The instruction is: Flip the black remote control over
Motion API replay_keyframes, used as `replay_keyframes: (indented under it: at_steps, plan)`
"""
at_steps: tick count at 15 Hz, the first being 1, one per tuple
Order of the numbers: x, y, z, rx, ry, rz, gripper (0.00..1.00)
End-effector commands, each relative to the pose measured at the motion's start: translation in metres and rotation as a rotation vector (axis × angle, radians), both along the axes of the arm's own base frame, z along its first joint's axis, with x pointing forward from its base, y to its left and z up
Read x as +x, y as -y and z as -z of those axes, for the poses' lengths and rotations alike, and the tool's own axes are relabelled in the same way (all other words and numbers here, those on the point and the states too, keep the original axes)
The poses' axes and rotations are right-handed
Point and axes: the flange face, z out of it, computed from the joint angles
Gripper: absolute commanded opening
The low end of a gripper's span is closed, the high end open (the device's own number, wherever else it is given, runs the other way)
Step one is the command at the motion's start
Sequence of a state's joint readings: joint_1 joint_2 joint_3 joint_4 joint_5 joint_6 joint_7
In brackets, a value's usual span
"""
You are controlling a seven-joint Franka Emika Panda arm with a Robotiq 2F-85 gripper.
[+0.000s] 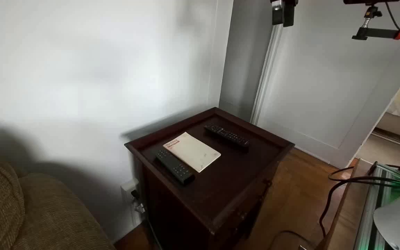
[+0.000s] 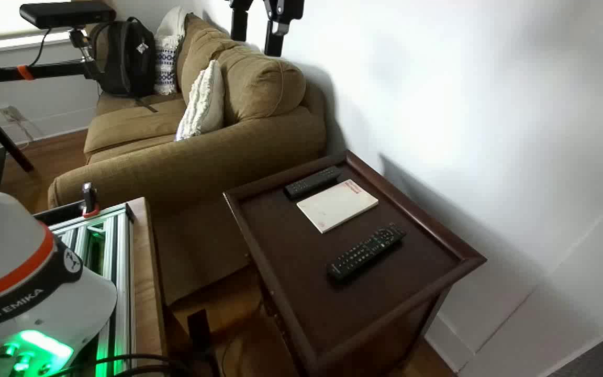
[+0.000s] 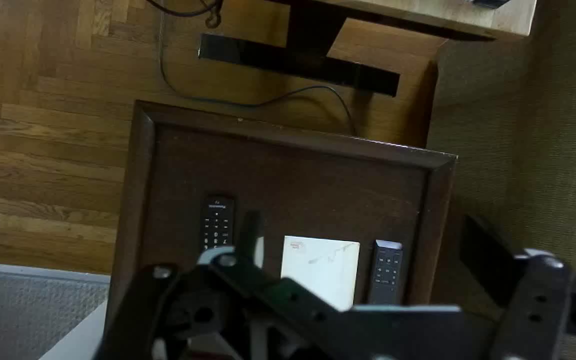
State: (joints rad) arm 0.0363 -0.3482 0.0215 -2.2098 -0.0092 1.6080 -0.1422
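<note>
Two black remotes lie flat, buttons up, on a dark wooden side table [image 1: 255,127]. One, with dense button rows, lies alone [image 1: 226,136] [image 2: 367,253] [image 3: 218,220]. The plainer one lies beside a white booklet [image 1: 193,152], near the table's sofa-side edge [image 1: 175,167] [image 2: 313,181] [image 3: 388,270]. I cannot tell for certain which is the slimmer black remote control. My gripper [image 2: 256,39] is open and empty, high above the table; it also shows in an exterior view [image 1: 283,21]. In the wrist view its fingers [image 3: 368,245] are wide apart and hide parts of both remotes and the booklet.
The table has a raised rim [image 3: 288,131]. A brown sofa [image 2: 191,157] stands along one side, and a white wall [image 1: 92,86] rises behind. The robot's base sits on a wooden bench [image 2: 147,283] across a floor gap. Cables [image 3: 248,104] run along the floor.
</note>
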Motion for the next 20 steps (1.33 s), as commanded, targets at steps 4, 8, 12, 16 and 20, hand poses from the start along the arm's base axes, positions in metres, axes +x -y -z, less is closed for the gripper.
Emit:
replay_keyframes:
  at_steps: [4,8,12,16,20]
  plan:
    - [0.0,0.0,0.0,0.0,-0.001,0.0,1.0]
    - [0.0,0.0,0.0,0.0,-0.001,0.0,1.0]
    - [0.012,0.023,0.016,0.033,-0.036,0.074,1.0]
    - [0.035,0.082,0.058,0.091,-0.096,0.083,1.0]
    - [0.061,0.119,0.113,0.149,-0.044,0.002,1.0]
